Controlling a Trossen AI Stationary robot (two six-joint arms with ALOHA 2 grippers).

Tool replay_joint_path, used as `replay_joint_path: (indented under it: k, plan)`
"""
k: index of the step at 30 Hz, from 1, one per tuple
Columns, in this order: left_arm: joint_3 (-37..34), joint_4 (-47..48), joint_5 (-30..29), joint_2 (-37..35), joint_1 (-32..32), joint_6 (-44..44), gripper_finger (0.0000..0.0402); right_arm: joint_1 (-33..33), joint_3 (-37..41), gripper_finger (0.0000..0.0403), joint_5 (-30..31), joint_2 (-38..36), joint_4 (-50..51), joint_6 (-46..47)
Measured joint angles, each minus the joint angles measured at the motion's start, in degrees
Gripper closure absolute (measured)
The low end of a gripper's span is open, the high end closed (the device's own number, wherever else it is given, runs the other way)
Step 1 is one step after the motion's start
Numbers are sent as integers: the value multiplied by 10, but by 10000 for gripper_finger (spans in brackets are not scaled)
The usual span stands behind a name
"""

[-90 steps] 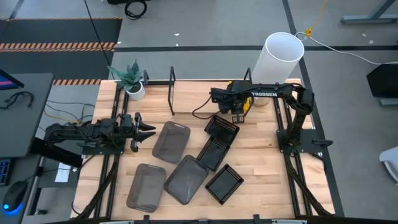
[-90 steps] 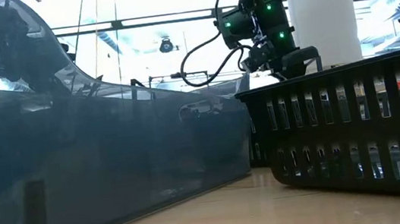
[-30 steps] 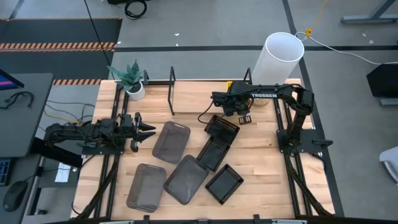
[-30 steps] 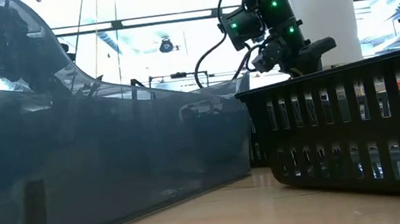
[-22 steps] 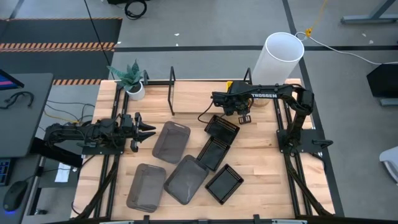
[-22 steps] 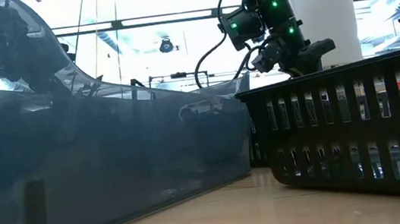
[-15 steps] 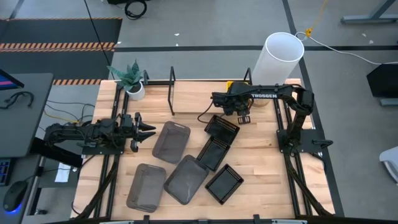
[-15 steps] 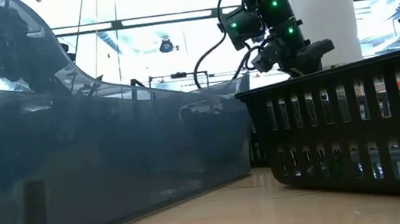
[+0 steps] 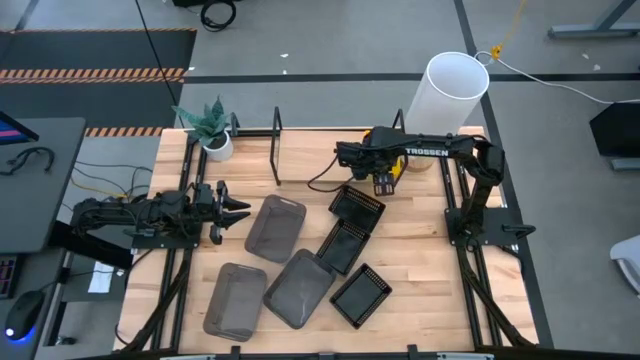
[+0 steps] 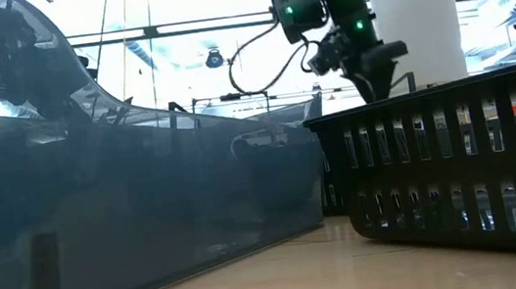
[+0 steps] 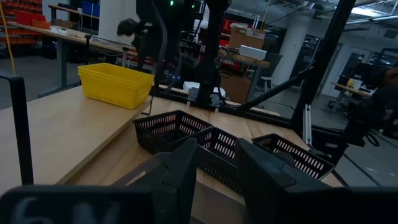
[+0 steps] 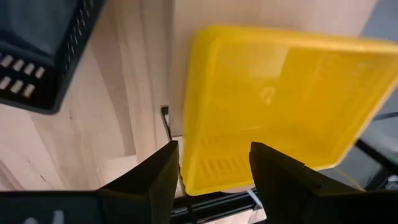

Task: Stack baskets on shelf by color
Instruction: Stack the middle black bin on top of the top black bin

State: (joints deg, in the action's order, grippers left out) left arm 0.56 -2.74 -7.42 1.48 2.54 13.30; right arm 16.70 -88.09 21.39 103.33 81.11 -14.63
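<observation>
High view: plant [image 9: 210, 126] beside shelf [image 9: 320, 158].

even overhead light, soft shadows | low view: backlit by bright ceiling, near grey basket [image 10: 99, 213] blurred | wrist views: own fingers out of focus

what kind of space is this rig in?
Likely a workshop or robotics lab: a wooden table on bare concrete floor, hazard-striped floor tape, and workbenches with a storage bin in the left wrist view.
</observation>
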Motion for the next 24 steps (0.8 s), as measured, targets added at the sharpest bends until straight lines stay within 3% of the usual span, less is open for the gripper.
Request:
replay_joint_path:
  k: [10,18,24]
  plan:
    - [0,0,0,0,0,0,285,-22,-100,201,-7,0,6,8]
    - [0,0,0,0,0,0,285,-65,-98,201,-157,0,-78,186]
    - [0,0,0,0,0,0,285,-125,-64,201,-182,0,-104,182]
